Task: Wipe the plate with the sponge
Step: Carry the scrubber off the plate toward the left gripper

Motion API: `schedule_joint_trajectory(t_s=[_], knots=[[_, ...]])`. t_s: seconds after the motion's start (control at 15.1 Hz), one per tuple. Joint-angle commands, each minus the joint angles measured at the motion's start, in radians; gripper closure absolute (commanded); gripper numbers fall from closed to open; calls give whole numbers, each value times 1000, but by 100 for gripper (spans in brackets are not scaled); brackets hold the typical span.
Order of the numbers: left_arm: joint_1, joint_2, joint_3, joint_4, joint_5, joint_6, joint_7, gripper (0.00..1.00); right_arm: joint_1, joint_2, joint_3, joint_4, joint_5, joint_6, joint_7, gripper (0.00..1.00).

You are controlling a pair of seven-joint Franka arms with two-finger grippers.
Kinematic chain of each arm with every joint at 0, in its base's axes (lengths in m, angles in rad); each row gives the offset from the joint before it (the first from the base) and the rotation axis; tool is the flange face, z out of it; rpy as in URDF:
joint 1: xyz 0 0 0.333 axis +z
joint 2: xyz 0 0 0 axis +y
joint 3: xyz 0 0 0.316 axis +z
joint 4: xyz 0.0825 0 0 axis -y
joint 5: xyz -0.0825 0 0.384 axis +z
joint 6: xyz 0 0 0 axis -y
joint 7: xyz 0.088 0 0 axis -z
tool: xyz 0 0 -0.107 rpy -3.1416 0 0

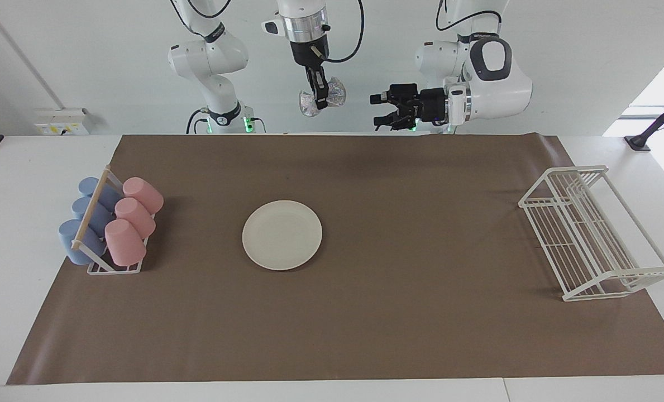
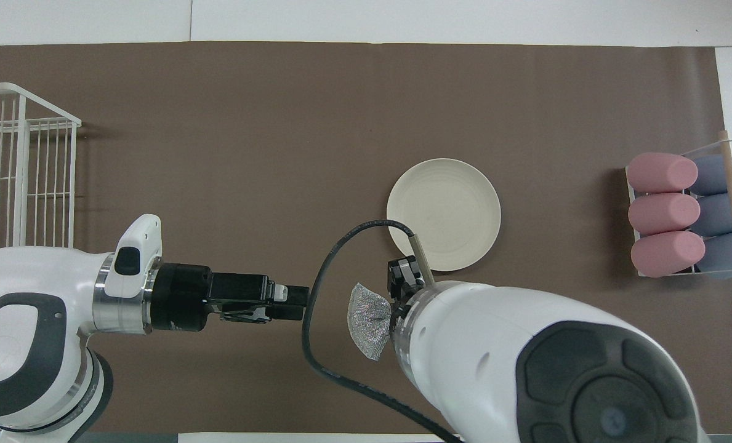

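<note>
Bright even indoor light, soft shadows on the brown mat (image 1: 365, 312), daylight glare at one edge, sharp focus

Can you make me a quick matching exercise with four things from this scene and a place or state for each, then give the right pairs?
Things:
1. sponge
2. plate
3. pink cups
4. left end effector

Places or states:
A. flat on the brown mat, nothing on it
B. open, holding nothing, up in the air beside the sponge
C. lying in the rack at the right arm's end of the table
D. pinched in the right end effector, high above the mat

Pairs: 1-D, 2-A, 3-C, 4-B
</note>
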Motion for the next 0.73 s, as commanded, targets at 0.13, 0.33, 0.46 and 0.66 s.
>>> schedule_joint_trajectory(t_s=[0.13, 0.33, 0.46, 0.66], knots=[[-82, -27, 4, -17, -88, 129, 0, 0, -1, 14, 4, 16, 5, -4, 11, 100], [-93, -22, -8, -2, -124, 149, -42, 0, -1, 13, 2, 15, 0, -4, 8, 100], [-108, -24, -38, 10, -144, 217, -75, 0, -1, 13, 2, 15, -1, -4, 8, 100], [-121, -28, -54, 10, -145, 252, -88, 7, -1, 13, 2, 15, -1, -4, 6, 100]])
